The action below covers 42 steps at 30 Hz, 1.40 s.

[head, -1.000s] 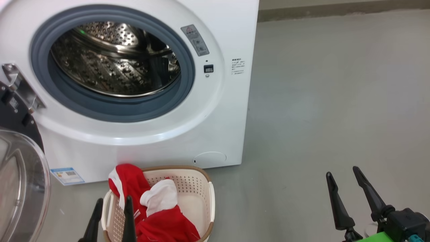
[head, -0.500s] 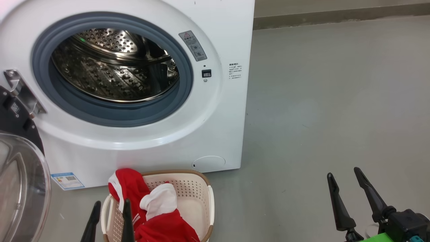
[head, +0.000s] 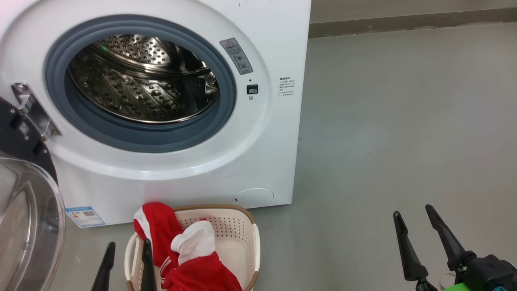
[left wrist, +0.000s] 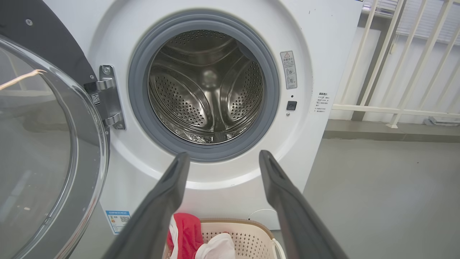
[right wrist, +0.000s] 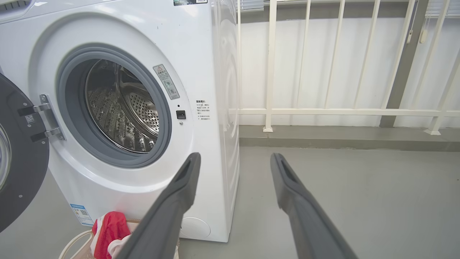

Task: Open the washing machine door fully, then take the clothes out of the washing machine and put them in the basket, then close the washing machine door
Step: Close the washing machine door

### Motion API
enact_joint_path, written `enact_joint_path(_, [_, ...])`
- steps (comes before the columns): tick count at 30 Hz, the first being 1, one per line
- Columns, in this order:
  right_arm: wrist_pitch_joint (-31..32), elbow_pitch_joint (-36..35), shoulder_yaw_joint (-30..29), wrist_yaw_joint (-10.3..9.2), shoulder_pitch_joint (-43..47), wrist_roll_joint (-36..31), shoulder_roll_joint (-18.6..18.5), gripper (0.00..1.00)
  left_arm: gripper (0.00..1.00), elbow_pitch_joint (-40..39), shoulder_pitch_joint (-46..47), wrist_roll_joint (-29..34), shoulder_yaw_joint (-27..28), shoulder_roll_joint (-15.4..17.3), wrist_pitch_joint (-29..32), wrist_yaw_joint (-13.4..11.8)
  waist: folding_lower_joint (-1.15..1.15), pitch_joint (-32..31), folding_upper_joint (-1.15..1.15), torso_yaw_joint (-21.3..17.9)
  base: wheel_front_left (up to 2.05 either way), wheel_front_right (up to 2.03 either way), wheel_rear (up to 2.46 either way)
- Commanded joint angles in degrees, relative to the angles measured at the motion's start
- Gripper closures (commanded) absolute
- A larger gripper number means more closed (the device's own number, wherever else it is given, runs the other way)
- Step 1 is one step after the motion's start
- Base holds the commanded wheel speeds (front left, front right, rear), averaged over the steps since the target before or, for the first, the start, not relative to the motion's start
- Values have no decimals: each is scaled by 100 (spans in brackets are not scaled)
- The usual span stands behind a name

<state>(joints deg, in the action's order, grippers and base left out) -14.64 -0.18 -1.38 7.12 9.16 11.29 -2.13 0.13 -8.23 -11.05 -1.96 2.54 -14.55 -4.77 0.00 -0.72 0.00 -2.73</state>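
Head view: crumpled red clothes [head: 202, 275] (white panels)

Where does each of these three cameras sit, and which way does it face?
Head view: on the head, facing forward and down at washer, drum, basket; left gripper and right gripper at bottom.
Left wrist view: on the left wrist, facing into the drum, open door at that view's left; own open fingers show.
Right wrist view: on the right wrist, facing the washer's corner, floor, railing; own open fingers show.
Shared: both wrist views show the drum and clothes in the basket.
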Motion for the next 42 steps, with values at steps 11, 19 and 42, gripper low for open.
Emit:
enact_joint_path(11, [-36, -139, 119, 36, -106, 97, -75, 0, 0, -167, 80, 101, 242, 34, -45, 31, 0, -16, 0, 42, -101, 90, 11])
enact_joint_path(19, [-36, -126, 110, 36, -100, 106, -75, 0, 0, -144, 86, 99, 205, 33, -45, 90, 0, -3, 0, 71, -87, 87, 0])
enact_joint_path(42, [-36, -131, 175, 36, -51, -24, -75, 0, 0, -268, 35, 225, 46, 37, -45, -229, 0, -30, 0, 702, -2, 2, 0])
